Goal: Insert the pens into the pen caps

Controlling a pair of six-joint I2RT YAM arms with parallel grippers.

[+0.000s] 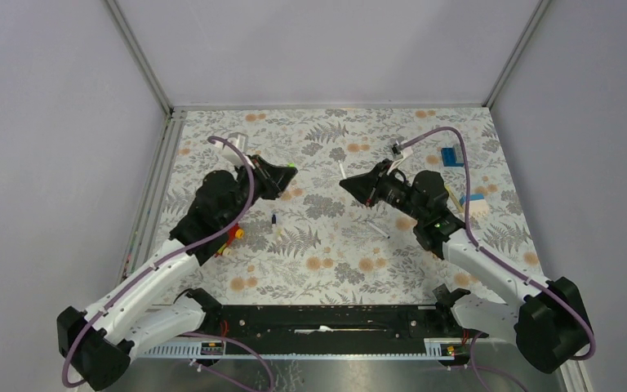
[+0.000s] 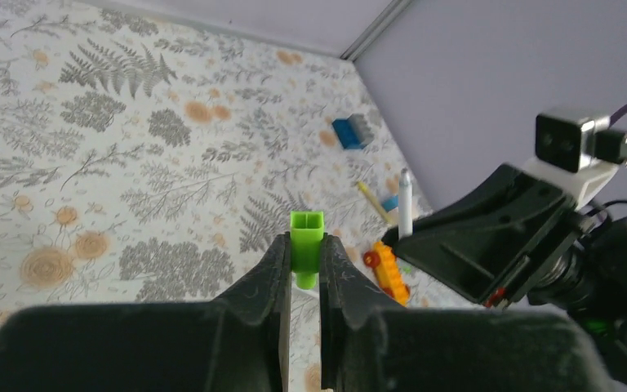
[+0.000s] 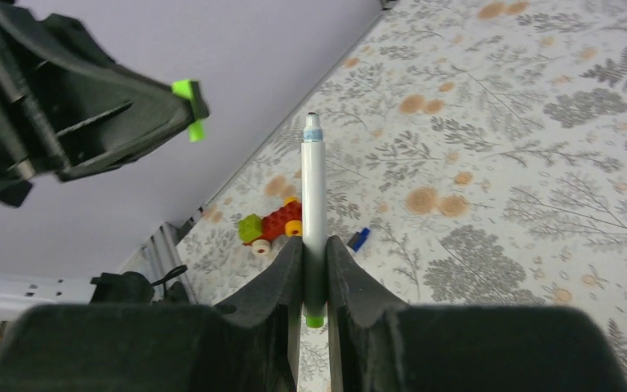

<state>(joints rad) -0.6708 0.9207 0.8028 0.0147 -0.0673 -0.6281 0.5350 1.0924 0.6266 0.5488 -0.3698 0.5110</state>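
Pen clamped in R gripper, cap clamped in L gripper, well apart (alignment step), so nxt: line tip w/ cap mouth, push.

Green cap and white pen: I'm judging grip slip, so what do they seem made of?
The green cap looks like matte moulded plastic: uniform bright colour, crisp square rim. The white pen is probably smooth plastic, faintly glossy along its barrel.

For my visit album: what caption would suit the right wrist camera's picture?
The right gripper grips a white pen, while the left gripper opposite pinches a green cap above the floral table.
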